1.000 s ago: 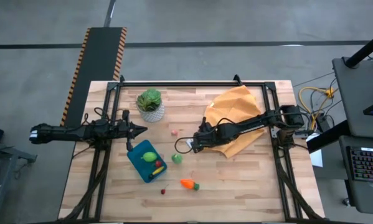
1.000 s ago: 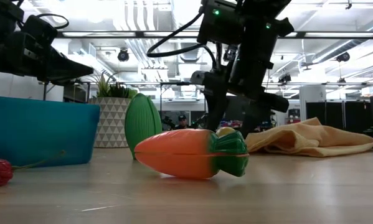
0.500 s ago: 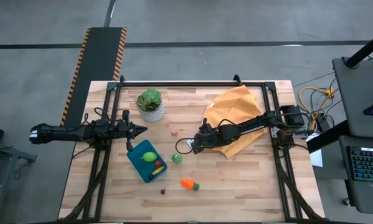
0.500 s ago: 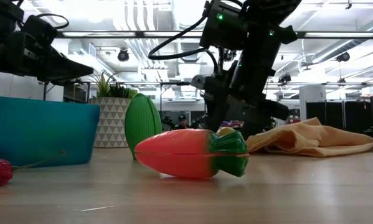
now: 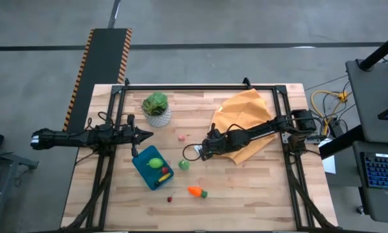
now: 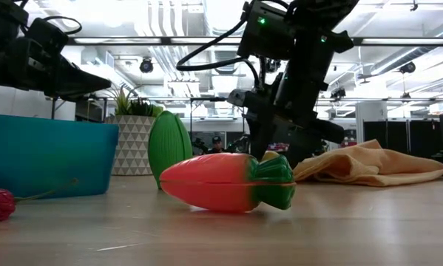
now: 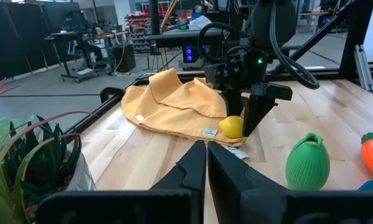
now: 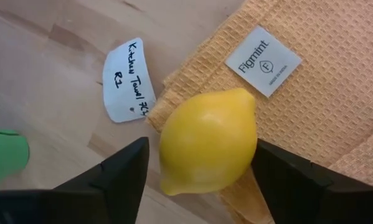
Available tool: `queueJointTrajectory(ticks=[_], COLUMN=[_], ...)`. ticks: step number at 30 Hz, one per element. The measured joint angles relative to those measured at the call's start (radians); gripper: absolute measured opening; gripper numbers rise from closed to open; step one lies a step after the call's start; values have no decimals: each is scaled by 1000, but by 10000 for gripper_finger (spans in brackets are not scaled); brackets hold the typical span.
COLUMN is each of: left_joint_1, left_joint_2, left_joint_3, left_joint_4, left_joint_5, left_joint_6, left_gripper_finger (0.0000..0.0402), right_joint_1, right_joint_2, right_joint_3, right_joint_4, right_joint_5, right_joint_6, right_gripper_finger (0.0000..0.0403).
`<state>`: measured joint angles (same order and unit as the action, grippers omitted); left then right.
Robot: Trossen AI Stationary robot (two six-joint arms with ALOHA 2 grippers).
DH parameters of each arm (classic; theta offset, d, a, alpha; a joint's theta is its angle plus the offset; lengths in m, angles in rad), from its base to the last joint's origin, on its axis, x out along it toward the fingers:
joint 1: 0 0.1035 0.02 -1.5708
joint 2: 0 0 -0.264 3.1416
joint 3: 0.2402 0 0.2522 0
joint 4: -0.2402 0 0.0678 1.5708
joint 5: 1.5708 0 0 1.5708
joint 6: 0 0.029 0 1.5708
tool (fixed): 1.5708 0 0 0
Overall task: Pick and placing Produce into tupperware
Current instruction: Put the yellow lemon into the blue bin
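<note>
R gripper (image 8: pixel 202 177) sits low over the lemon (image 8: pixel 208 140) near mid-worktop, jaws open, one on each side, not yet pinching, set to grab. Lemon rests on the orange cloth (image 5: pixel 245 110) edge, beside a paper tag (image 8: pixel 127 81). Tupperware (image 5: pixel 152 169), toward the front-left, already holds a few produce pcs. L gripper (image 5: pixel 142 134) waits just behind it, jaws closed, empty. Carrot (image 5: pixel 197 191) and green fruit (image 5: pixel 184 165) lie loose nearby.

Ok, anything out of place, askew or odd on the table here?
The towel lies crumpled, a lemon on its corner between the right gripper's open fingers. The tub sits skewed. Nothing spilled or broken.
</note>
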<state>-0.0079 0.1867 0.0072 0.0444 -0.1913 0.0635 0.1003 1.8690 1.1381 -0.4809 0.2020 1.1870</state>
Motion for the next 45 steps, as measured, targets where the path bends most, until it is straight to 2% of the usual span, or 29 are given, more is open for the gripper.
queueJointTrajectory(ticks=[11,23,40,45], left_joint_1=[0,0,0,0], left_joint_2=[0,0,0,0], left_joint_3=[0,0,0,0], left_joint_4=[0,0,0,0], left_joint_5=[0,0,0,0], left_joint_6=[0,0,0,1], left_gripper_finger=[0,0,0,0], right_joint_1=[-1,-2,-7,-7], right_joint_2=[0,0,0,0], right_joint_3=[-18,-22,-22,-22], right_joint_4=[1,17,23,23], right_joint_5=[0,35,27,27], right_joint_6=[0,-1,-29,-32], right_gripper_finger=[231,230,230,210])
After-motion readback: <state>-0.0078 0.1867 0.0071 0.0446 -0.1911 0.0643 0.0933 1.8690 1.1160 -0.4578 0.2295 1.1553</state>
